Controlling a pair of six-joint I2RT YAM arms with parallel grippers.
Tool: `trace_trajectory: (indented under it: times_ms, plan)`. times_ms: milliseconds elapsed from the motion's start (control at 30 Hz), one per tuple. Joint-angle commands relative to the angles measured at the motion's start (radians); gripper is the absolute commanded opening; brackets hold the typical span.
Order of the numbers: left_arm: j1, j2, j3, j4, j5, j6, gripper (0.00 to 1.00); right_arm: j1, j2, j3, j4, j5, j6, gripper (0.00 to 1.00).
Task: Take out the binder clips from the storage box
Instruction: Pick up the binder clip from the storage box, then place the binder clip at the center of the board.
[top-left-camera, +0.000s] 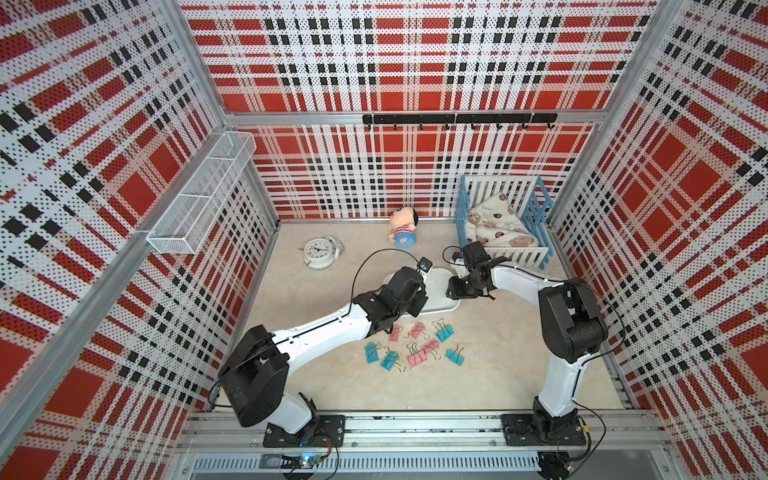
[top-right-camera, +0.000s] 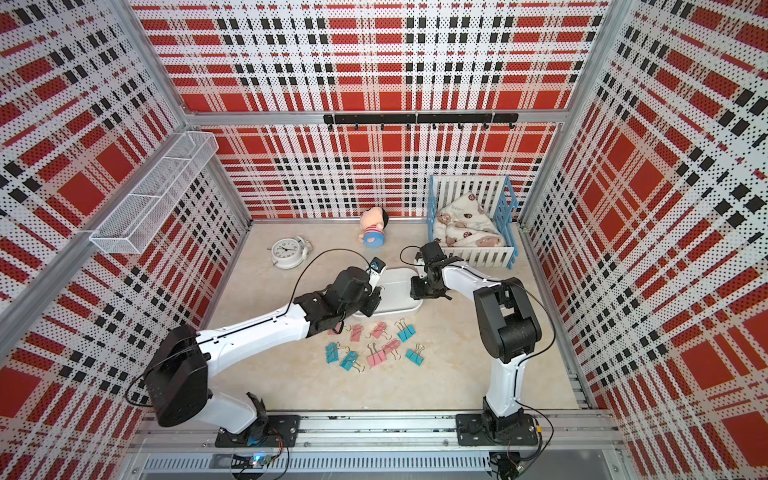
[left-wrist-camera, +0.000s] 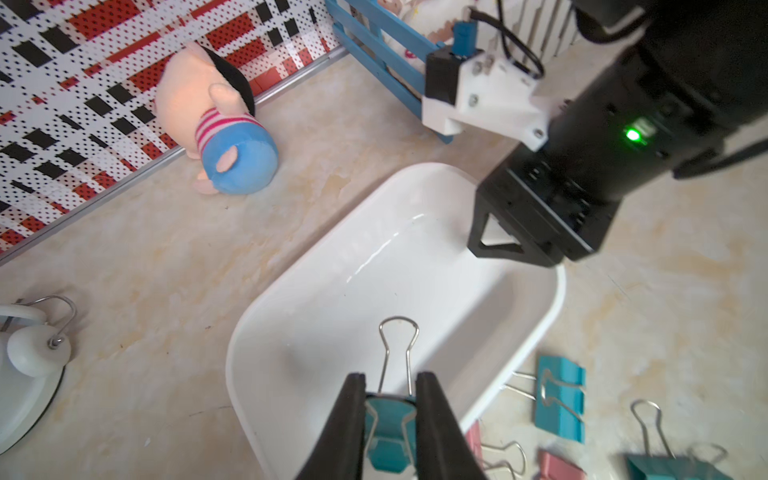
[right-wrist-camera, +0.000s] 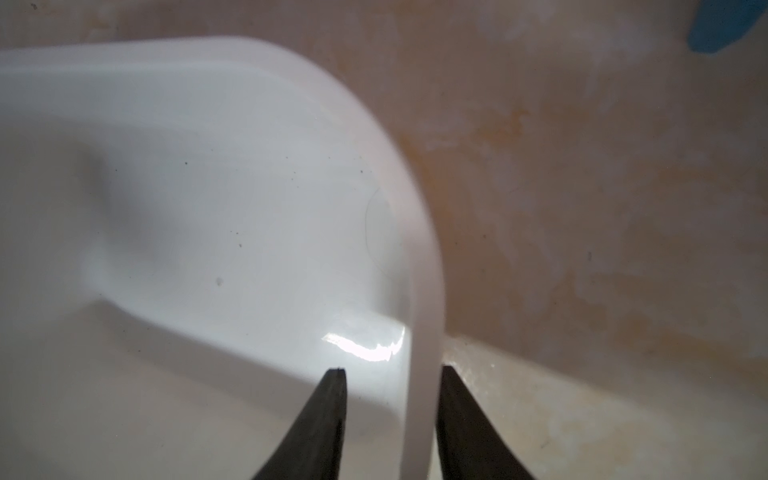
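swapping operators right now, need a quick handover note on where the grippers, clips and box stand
Grippers: the left gripper is shut on a teal binder clip, held over the storage box. The right gripper is part open astride the box's rim.
Done: the other binder clips, pink and teal, lie on the table beside the box; the box floor that shows is bare.
Left: set the held clip down with the pile, then move the right gripper clear of the box.
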Motion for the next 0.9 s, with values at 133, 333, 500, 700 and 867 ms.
trace_trajectory:
  times_ms: [133,333,500,700,867]
  plan:
    - [-0.129,-0.085,-0.069,-0.024,0.056,0.016,0.2,-0.005,0.004,0.008,0.005,-0.004,-0.007,0.41]
    - [-0.24,-0.073,-0.079,-0.02,0.09,0.012,0.2,-0.005,0.003,0.007,0.002,0.0,-0.008,0.42]
    - [-0.312,-0.038,-0.078,-0.022,0.143,0.016,0.2,-0.005,0.004,0.01,-0.002,0.002,-0.01,0.42]
    - [-0.355,0.001,-0.094,-0.028,0.202,0.011,0.2,-0.005,0.001,0.006,-0.008,0.009,-0.013,0.41]
    - [-0.38,0.038,-0.109,-0.028,0.213,-0.005,0.2,-0.005,0.0,0.002,-0.005,0.009,-0.011,0.41]
